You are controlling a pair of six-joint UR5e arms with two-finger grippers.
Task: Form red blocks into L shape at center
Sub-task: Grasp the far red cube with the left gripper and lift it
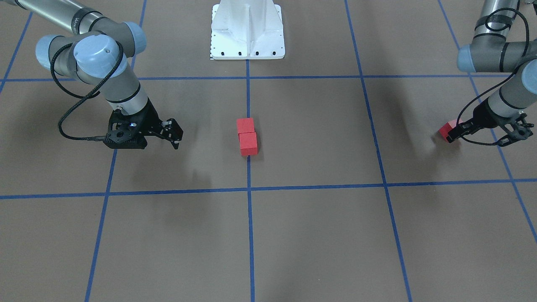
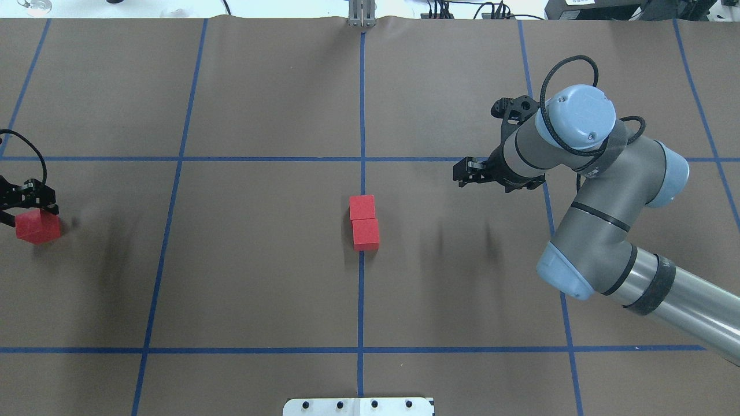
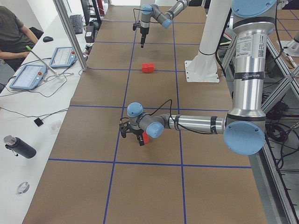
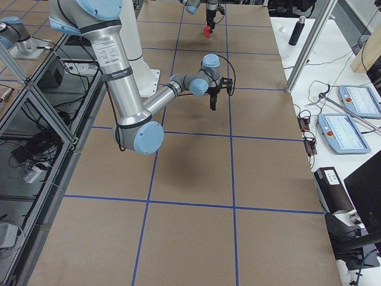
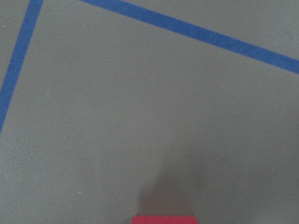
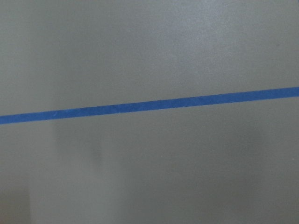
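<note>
Nearest the robot, a white metal base plate (image 2: 358,406) sits at the edge of the brown surface (image 2: 260,277). Beyond it, two of the three small matte red cubes lie at the centre (image 2: 362,185). The near cube (image 2: 365,234) and far cube (image 2: 362,207) touch face to face in a straight row on the middle blue tape line (image 2: 361,300). The third red cube (image 1: 444,131) is well apart, far out on the robot's left, between the open jaws of the left gripper (image 1: 452,133). Slightly farther back on the other side, the right gripper (image 2: 465,173) hangs over bare surface holding nothing. I cannot tell how far its jaws are parted.
</note>
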